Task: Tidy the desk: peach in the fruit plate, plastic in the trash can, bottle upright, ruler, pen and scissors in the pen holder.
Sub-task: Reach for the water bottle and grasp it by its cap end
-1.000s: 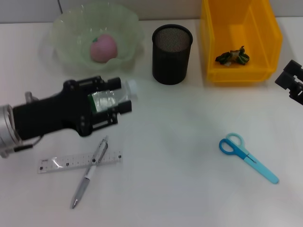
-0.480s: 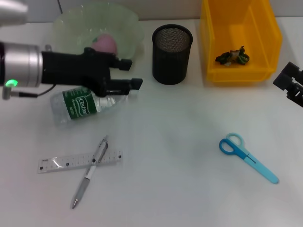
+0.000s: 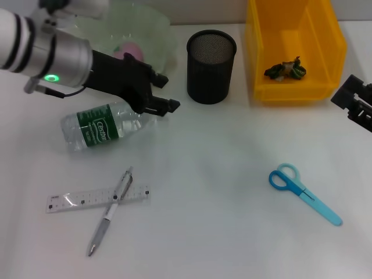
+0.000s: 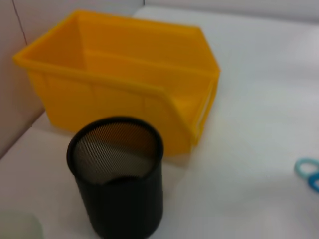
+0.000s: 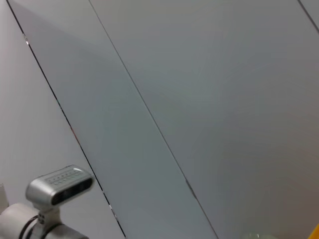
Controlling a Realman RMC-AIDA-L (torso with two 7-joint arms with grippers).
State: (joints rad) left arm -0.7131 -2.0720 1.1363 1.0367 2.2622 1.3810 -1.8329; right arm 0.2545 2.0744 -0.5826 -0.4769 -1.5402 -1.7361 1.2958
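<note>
Head view: plain white flat desk [image 3: 221, 232], pale wall strip behind. My left gripper [image 3: 164, 93] hangs w/ fingers apart, gripping nothing, just above the cap end of the clear plastic water bottle w/ dark green label [image 3: 99, 129], which lies on its side, neck toward the gripper. Pink round toy peach [image 3: 129, 51] sits in the wide pale green wavy-rim fruit plate [image 3: 157, 35], partly hidden by my arm. Black mesh cylindrical pen holder [image 3: 211, 66]: nothing visible inside. Bright yellow rectangular trash can [image 3: 294, 87] holds a crumpled dark green-yellow plastic scrap [image 3: 285, 70]. Slim silver-grey pen [image 3: 109, 211] lies across the short clear ruler [image 3: 75, 200]. Light blue scissors [image 3: 304, 193] lie well apart to the right. My right gripper [image 3: 356, 102] is at the right edge; can't tell open or shut.

Left wrist view: pen holder close, trash can just behind it, scissors' handle at the edge.

Right wrist view: mostly grey wall panels, with a silver camera on an arm at the lower left and a bit of yellow at the lower right corner.
</note>
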